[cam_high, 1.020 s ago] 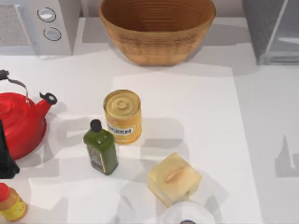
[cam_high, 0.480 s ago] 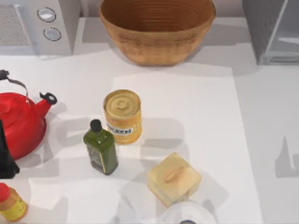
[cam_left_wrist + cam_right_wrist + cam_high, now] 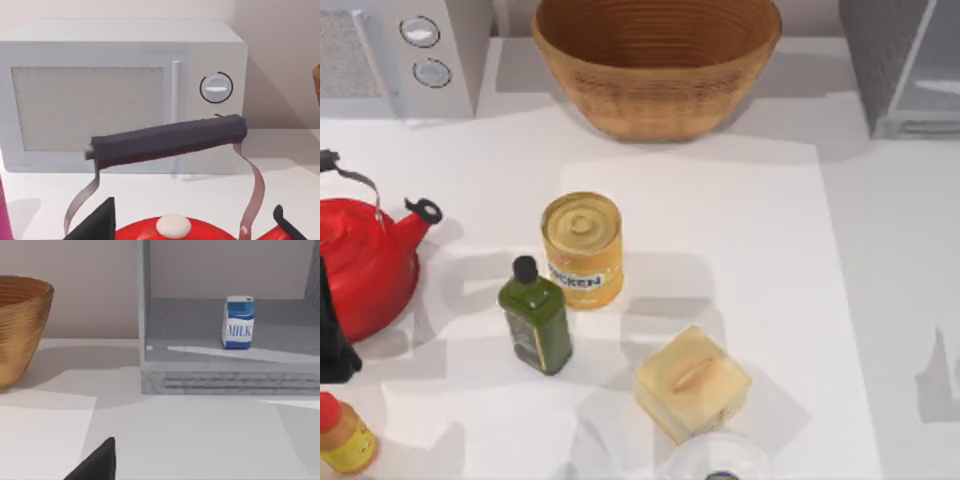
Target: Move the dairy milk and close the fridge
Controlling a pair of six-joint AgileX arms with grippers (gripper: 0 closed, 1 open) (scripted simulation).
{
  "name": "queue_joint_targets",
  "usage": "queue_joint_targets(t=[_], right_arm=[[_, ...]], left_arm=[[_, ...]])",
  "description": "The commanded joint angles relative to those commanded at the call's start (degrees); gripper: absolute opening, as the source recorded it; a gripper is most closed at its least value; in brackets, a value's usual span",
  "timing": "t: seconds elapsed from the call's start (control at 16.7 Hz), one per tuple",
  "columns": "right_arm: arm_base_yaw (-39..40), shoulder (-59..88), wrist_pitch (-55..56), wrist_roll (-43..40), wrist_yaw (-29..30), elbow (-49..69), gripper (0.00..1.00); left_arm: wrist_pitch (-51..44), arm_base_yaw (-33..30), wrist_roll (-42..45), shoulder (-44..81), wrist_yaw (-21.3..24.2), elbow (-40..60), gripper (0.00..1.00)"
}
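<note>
Milk carton [image 3: 238, 322] upright in open fridge [image 3: 220, 375].

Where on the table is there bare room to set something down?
The table's right side, between the yellow can and the fridge, is bare. Another strip runs below the basket. It is crowded on the left around the kettle, oil bottle and red-capped bottle.

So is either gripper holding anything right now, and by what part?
Nothing is held. The dairy milk stands alone inside the fridge, with no finger touching it, and the kettle by the left arm is ungripped.
</note>
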Motion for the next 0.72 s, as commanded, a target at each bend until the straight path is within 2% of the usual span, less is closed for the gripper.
queue_joint_targets(t=[0.42, 0.72], right_arm=[[-0.01, -17.86, -33.81, -0.14, 0.25, 14.62, 1.00], [0.06, -25.29, -47.57, -0.30, 0.29, 20.72, 1.00]], left_arm=[[0.00, 0.00, 0.00, 0.00, 0.00, 0.00, 1.00], [0.00, 0.00, 0.00, 0.00, 0.00, 0.00, 1.00]])
